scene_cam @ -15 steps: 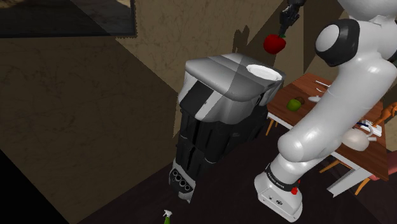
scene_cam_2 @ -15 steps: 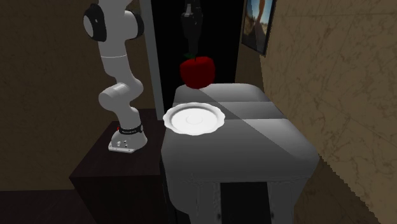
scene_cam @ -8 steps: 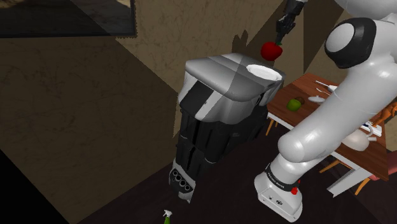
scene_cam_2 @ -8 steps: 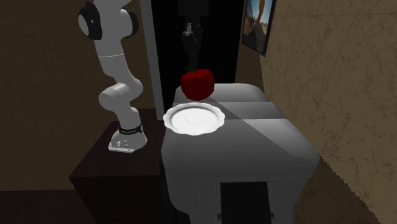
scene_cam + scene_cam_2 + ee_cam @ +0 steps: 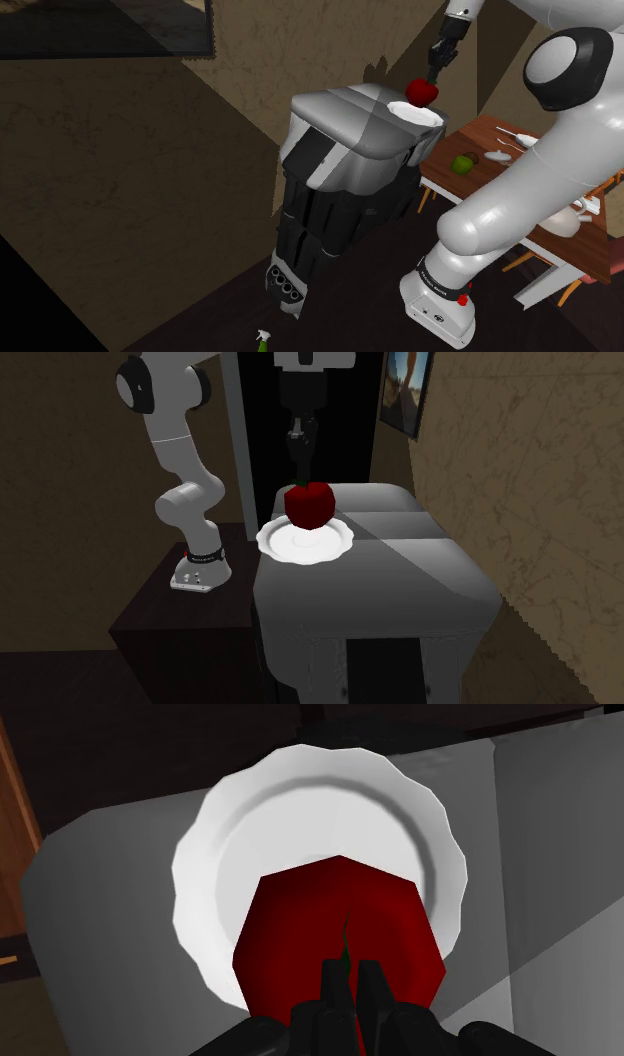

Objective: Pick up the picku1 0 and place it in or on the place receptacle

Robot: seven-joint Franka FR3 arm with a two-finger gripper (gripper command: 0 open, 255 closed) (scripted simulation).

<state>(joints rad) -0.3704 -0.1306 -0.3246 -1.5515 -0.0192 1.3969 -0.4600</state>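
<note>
We see a grey cushioned seat (image 5: 420,567), its top split by seams into sections. Directly on it lies one white plate (image 5: 335,547) with a scalloped rim, near the seat's edge at the second exterior view's left.

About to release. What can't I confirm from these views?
- Contact between the dark red faceted apple and the white scalloped plate: in the wrist view the apple's own bulk hides its underside; in the shoulder view it is too small to tell.
- The part of the plate beneath the apple: covered by it in the wrist view.
- How the claw grips the stem: too small and dark in the second exterior view.
</note>
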